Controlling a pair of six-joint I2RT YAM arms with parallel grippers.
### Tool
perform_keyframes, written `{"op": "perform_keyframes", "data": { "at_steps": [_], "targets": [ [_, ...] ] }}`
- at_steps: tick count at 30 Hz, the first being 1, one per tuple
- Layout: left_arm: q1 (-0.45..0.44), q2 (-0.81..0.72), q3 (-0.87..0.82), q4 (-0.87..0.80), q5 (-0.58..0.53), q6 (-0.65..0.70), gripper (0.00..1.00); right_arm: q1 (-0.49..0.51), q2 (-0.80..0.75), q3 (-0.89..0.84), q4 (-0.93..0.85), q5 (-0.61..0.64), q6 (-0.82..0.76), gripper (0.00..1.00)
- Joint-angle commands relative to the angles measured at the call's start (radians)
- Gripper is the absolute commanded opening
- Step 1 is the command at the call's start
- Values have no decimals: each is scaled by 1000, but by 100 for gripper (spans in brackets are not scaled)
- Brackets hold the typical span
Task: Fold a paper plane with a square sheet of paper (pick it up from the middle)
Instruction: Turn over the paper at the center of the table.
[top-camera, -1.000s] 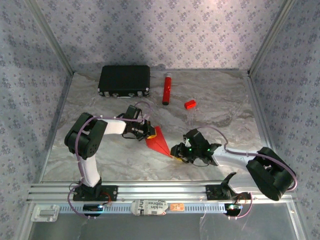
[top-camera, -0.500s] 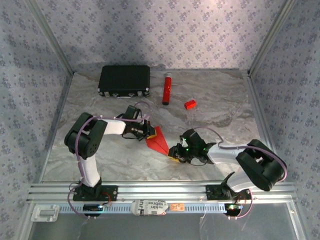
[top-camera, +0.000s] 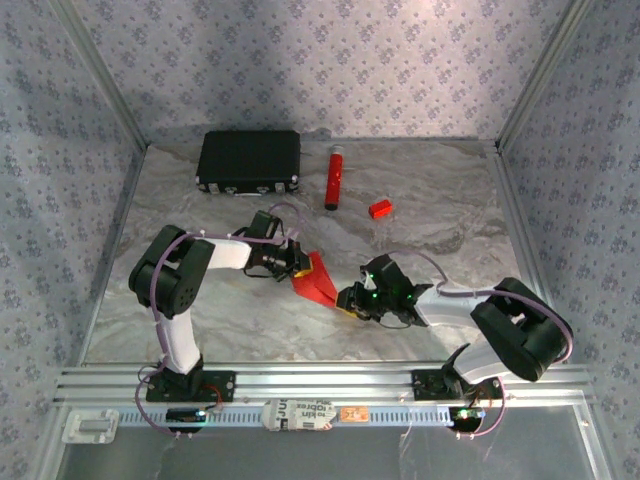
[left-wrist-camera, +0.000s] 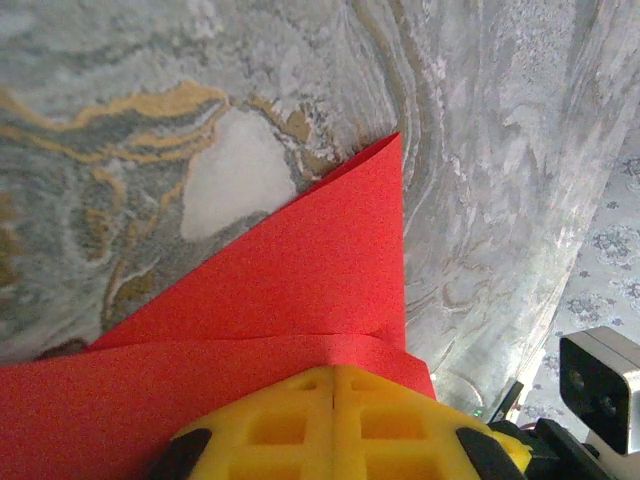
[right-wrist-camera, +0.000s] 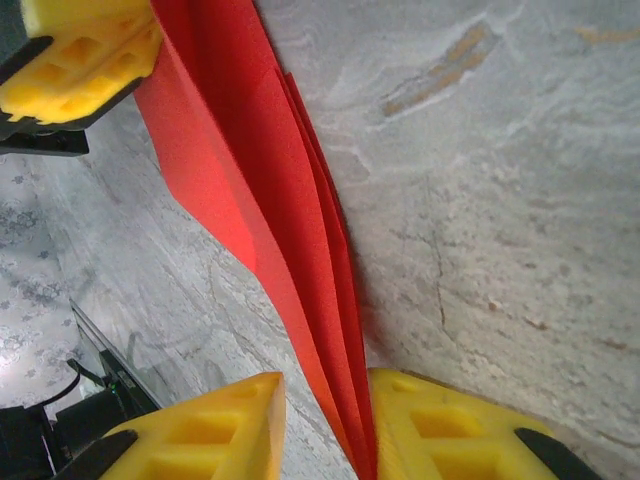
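My left gripper (left-wrist-camera: 333, 385): closed tight, pads pinching the wide end of the paper plane (left-wrist-camera: 300, 280).
My right gripper (right-wrist-camera: 325, 395): jaws part-way apart, straddling the plane's narrow tip; one pad touches the paper, the other stands just off it.
Paper plane: folded bright red dart, spanning between my two grippers, close to the marbled table (top-camera: 450, 200).
Beyond my left gripper: black case (top-camera: 249, 161) near the table's far edge.
Farther out: red tube (top-camera: 333, 177) just right of the case, small red block (top-camera: 379, 208) near it, both well apart from the plane.
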Motion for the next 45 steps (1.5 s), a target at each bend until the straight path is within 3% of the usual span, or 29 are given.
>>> {"op": "perform_keyframes", "data": {
  "at_steps": [1, 8, 15, 25, 31, 35, 37, 40, 45],
  "targets": [
    [6, 17, -29, -45, -36, -10, 1, -9, -6, 40, 11, 11, -43, 26],
    [6, 12, -26, -47, -34, -12, 1, -14, 3, 54, -21, -5, -80, 25],
    [6, 7, -27, -50, -33, -12, 1, -21, -6, 19, 18, -12, -60, 30],
    [6, -3, -22, -56, -31, -14, 1, -27, 0, 28, 20, -23, -69, 16],
    [6, -45, -2, -88, -17, -11, 8, -29, -10, 25, -17, -17, -91, 9],
    [4, -111, 17, -125, -7, -5, 22, -28, -49, 34, -52, -11, -119, 5],
    [1, -148, 34, -157, -7, 3, 32, -19, -89, 73, -161, 39, -172, 3],
    [-8, -206, 62, -211, -16, 24, 44, 17, -170, 154, -404, 216, -284, 2],
    [-35, -275, 78, -279, -47, 61, 49, 42, -295, 246, -640, 445, -409, 2]
  ]
}}
